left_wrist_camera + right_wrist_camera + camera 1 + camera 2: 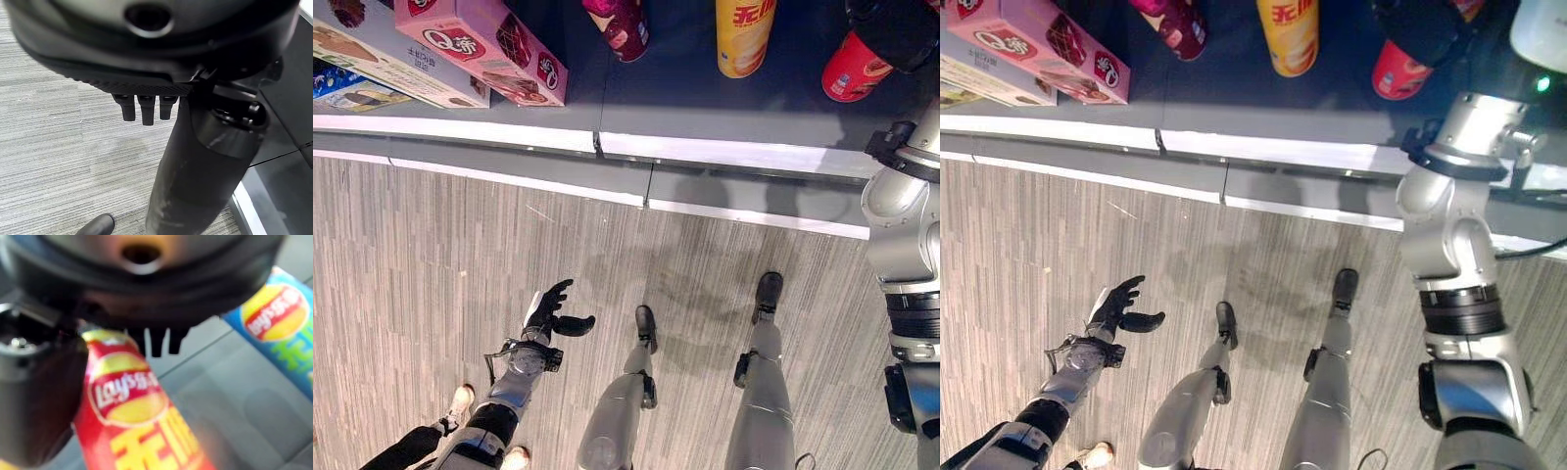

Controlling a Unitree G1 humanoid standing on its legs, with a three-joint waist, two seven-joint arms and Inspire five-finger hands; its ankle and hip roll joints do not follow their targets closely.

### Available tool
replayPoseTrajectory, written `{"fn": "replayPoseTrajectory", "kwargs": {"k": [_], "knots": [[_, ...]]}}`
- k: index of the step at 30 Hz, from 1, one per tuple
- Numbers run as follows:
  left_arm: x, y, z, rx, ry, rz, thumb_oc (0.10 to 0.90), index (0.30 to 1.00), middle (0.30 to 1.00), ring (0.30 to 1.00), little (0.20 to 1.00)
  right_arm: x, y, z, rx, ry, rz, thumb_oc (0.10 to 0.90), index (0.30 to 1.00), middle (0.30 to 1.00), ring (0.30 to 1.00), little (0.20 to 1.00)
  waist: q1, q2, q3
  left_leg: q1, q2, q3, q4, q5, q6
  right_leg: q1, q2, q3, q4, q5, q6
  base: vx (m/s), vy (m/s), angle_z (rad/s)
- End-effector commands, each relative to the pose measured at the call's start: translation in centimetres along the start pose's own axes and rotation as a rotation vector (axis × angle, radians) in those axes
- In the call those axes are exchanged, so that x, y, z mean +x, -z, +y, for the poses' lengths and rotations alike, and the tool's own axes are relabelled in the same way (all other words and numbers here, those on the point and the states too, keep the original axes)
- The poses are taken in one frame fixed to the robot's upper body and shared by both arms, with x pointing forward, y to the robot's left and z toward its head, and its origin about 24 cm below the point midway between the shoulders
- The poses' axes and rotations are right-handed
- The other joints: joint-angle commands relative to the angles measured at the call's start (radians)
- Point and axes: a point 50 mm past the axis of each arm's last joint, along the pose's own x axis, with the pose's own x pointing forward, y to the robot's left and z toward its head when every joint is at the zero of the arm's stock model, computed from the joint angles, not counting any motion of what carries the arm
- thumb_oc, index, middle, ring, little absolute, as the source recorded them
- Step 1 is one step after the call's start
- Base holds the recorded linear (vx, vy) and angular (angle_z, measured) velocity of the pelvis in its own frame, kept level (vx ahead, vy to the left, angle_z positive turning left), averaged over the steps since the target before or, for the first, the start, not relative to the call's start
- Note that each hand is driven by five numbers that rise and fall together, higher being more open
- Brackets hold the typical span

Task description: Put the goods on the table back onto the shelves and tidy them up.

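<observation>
The robot's right hand (58, 396) is up at the shelf (705, 103) with its fingers (155, 341) and thumb wrapped around a red chip can (137, 426). You can see the grip best in the right wrist view, where the can runs straight out of the palm. From the head views the can's red base (850, 70) pokes out under the dark hand, resting on or just above the dark shelf surface, I can't tell which. My guess is it's being placed next to the other tubes so they line up.

There's a yellow can (742, 34) just beside it, a maroon can (619, 27) further along, and a blue can (281, 328) close by in the wrist view. Pink box (484, 49) and a flatter cream box (382, 64) lie at the left end of the shelf.

The left hand (551, 311) hangs low over the striped floor (431, 255), fingers relaxed and spread, holding nothing, probably just kept out of the way. A person's shoes (460, 401) are near that arm.
</observation>
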Motion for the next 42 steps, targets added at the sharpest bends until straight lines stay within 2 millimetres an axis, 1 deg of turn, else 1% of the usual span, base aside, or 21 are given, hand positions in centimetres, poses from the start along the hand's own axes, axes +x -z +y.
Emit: {"fn": "replayPoseTrajectory", "kwargs": {"k": [1,2,5,11,12,15,18,19,21,22,23,24,25,26,30,32,34,36,39,40,42], "knots": [[-0.1,0.8,2.1,0.099,-0.069,0.023,0.8,0.9,0.9,0.9,0.9,2.9,-2.5,-3.6,0.096,0.216,-0.128,0.8,0.9,0.9,0.9,0.9,0.034,-0.007,-0.022,0.124,0.059,-0.019,0.01,-0.161,-0.043,-0.003,-0.095,0.035,0.346,-0.348,0.138,-0.03,0.002,0.0],[0.1,0.7,2.0,0.099,-0.065,0.022,0.8,0.9,0.9,0.9,0.9,2.4,-2.3,-3.6,0.1,0.209,-0.121,0.8,0.9,0.9,0.9,0.9,0.032,-0.019,-0.03,0.146,0.061,-0.017,0.01,-0.168,-0.038,0.013,-0.095,0.033,0.361,-0.356,0.139,-0.04,0.001,0.0],[0.0,0.9,2.1,0.103,-0.068,0.032,0.8,0.9,0.9,0.9,0.9,2.0,-2.3,-3.5,0.111,0.193,-0.122,0.8,0.9,0.9,0.9,0.9,0.033,-0.029,-0.035,0.163,0.067,-0.017,0.01,-0.17,-0.039,0.032,-0.091,0.029,0.361,-0.359,0.14,-0.02,-0.003,-0.01],[-0.1,1.3,2.1,0.108,-0.067,0.049,0.8,0.9,0.9,0.9,0.9,1.4,-2.2,-3.4,0.125,0.17,-0.114,0.8,0.9,0.9,0.9,0.9,0.034,-0.037,-0.049,0.18,0.07,-0.016,0.01,-0.17,-0.035,0.053,-0.089,0.023,0.36,-0.354,0.14,0.0,0.0,0.02],[-0.2,1.7,2.0,0.11,-0.063,0.062,0.8,0.9,0.9,0.9,0.9,0.9,-2.1,-3.3,0.137,0.159,-0.108,0.8,0.9,0.9,0.9,0.9,0.03,-0.042,-0.056,0.197,0.072,-0.014,0.01,-0.179,-0.035,0.067,-0.088,0.022,0.365,-0.363,0.14,0.0,0.0,0.0],[-0.4,2.0,2.0,0.113,-0.058,0.075,0.8,0.9,0.9,0.9,0.9,0.0,-2.2,-3.2,0.165,0.133,-0.105,0.8,0.9,0.9,0.9,0.9,0.028,-0.051,-0.07,0.207,0.073,-0.012,0.01,-0.176,-0.033,0.087,-0.086,0.016,0.348,-0.351,0.141,0.0,0.0,0.0],[-0.8,3.2,1.7,0.123,-0.043,0.118,0.8,0.9,0.9,0.9,0.9,-2.3,-3.0,-2.7,0.258,0.05,-0.094,0.8,0.9,0.9,0.9,0.9,0.025,-0.072,-0.102,0.237,0.082,-0.006,0.01,-0.182,-0.036,0.141,-0.08,0.001,0.314,-0.349,0.14,0.03,-0.018,0.0],[-0.9,3.2,1.7,0.124,-0.043,0.118,0.8,0.9,0.9,0.9,0.9,-2.4,-2.9,-2.7,0.258,0.05,-0.094,0.8,0.9,0.9,0.9,0.9,0.025,-0.072,-0.102,0.237,0.082,-0.006,0.01,-0.182,-0.036,0.142,-0.079,0.0,0.312,-0.348,0.14,0.03,-0.017,0.01],[-1.5,4.4,1.3,0.128,-0.027,0.161,0.8,0.9,0.9,0.9,0.9,-4.9,-3.6,-2.1,0.382,-0.051,-0.051,0.8,0.9,0.9,0.9,0.9,0.017,-0.095,-0.131,0.269,0.091,0.0,0.01,-0.187,-0.04,0.19,-0.071,-0.015,0.286,-0.352,0.137,0.07,-0.035,-0.08],[-1.6,4.7,1.2,0.128,-0.023,0.172,0.8,0.9,0.9,0.9,0.9,-5.6,-3.7,-2.0,0.402,-0.086,-0.042,0.8,0.9,0.9,0.9,0.9,0.015,-0.102,-0.141,0.271,0.093,-0.002,0.01,-0.184,-0.039,0.203,-0.07,-0.02,0.27,-0.343,0.136,0.11,-0.053,-0.17],[-2.2,5.6,0.9,0.126,-0.013,0.199,0.8,0.9,0.9,0.9,0.9,-7.6,-3.9,-1.9,0.494,-0.169,0.006,0.8,0.9,0.9,0.9,0.9,0.003,-0.122,-0.168,0.288,0.099,0.003,0.01,-0.184,-0.043,0.243,-0.064,-0.031,0.235,-0.335,0.135,0.09,-0.037,-0.13],[-2.5,6.0,0.7,0.115,-0.005,0.215,0.8,0.9,0.9,0.9,0.9,-8.7,-4.1,-1.8,0.563,-0.209,0.041,0.8,0.9,0.9,0.9,0.9,-0.006,-0.131,-0.178,0.296,0.101,0.006,0.01,-0.185,-0.045,0.26,-0.06,-0.032,0.22,-0.331,0.134,0.13,-0.062,-0.08],[-2.8,6.5,0.4,0.116,0.006,0.229,0.8,0.9,0.9,0.9,0.9,-9.8,-4.7,-2.1,0.614,-0.292,0.026,0.8,0.9,0.9,0.9,0.9,-0.021,-0.15,-0.196,0.31,0.108,0.01,0.01,-0.183,-0.049,0.288,-0.053,-0.036,0.196,-0.326,0.133,0.07,-0.034,0.02],[-2.8,6.6,0.4,0.117,0.006,0.23,0.8,0.9,0.9,0.9,0.9,-9.9,-4.7,-2.1,0.615,-0.294,0.027,0.8,0.9,0.9,0.9,0.9,-0.021,-0.149,-0.196,0.311,0.108,0.01,0.01,-0.184,-0.049,0.291,-0.053,-0.036,0.193,-0.325,0.133,0.08,-0.047,0.02],[-3.8,8.0,0.5,0.113,0.014,0.279,0.8,0.9,0.9,0.9,0.9,-11.4,-4.9,-2.6,0.726,-0.427,0.045,0.8,0.9,0.9,0.9,0.9,-0.042,-0.181,-0.232,0.347,0.12,0.026,0.01,-0.186,-0.059,0.344,-0.041,-0.039,0.146,-0.316,0.133,0.06,-0.021,-0.01],[-4.2,8.6,0.5,0.115,0.025,0.297,0.8,0.9,0.9,0.9,0.9,-12.0,-4.9,-2.7,0.802,-0.504,0.06,0.8,0.9,0.9,0.9,0.9,-0.051,-0.192,-0.249,0.354,0.127,0.032,0.01,-0.18,-0.067,0.368,-0.035,-0.041,0.12,-0.309,0.134,0.05,-0.008,-0.12],[-4.7,9.3,0.4,0.123,0.043,0.321,0.8,0.9,0.9,0.9,0.9,-13.3,-4.6,-2.8,0.926,-0.615,0.134,0.8,0.9,0.9,0.9,0.9,-0.062,-0.203,-0.265,0.36,0.135,0.039,0.01,-0.172,-0.079,0.394,-0.028,-0.042,0.092,-0.297,0.136,0.05,0.004,-0.13],[-5.0,9.7,0.4,0.129,0.06,0.336,0.8,0.9,0.9,0.9,0.9,-15.4,-3.9,-2.9,1.047,-0.739,0.255,0.8,0.9,0.9,0.9,0.9,-0.079,-0.213,-0.279,0.365,0.14,0.046,0.01,-0.167,-0.089,0.409,-0.026,-0.044,0.074,-0.287,0.137,0.04,0.012,-0.07],[-5.8,10.8,0.5,0.134,0.081,0.38,0.8,0.9,0.9,0.9,0.9,-19.5,-2.2,-3.3,1.171,-0.897,0.496,0.8,0.9,0.9,0.9,0.9,-0.104,-0.229,-0.301,0.384,0.144,0.062,0.01,-0.169,-0.094,0.43,-0.027,-0.043,0.061,-0.276,0.14,0.06,0.042,-0.01],[-6.3,11.4,0.4,0.12,0.093,0.397,0.8,0.9,0.9,0.9,0.9,-22.9,-0.6,-3.5,1.214,-0.979,0.706,0.8,0.9,0.9,0.9,0.9,-0.118,-0.236,-0.31,0.4,0.142,0.072,0.01,-0.174,-0.095,0.438,-0.031,-0.039,0.058,-0.267,0.143,0.09,0.057,-0.13],[-6.6,11.7,0.3,0.112,0.112,0.405,0.8,0.9,0.9,0.9,0.9,-25.9,0.5,-4.0,1.223,-1.055,0.866,0.8,0.9,0.9,0.9,0.9,-0.128,-0.244,-0.318,0.416,0.141,0.084,0.01,-0.18,-0.094,0.449,-0.034,-0.037,0.055,-0.262,0.146,0.07,0.044,-0.2]]}}
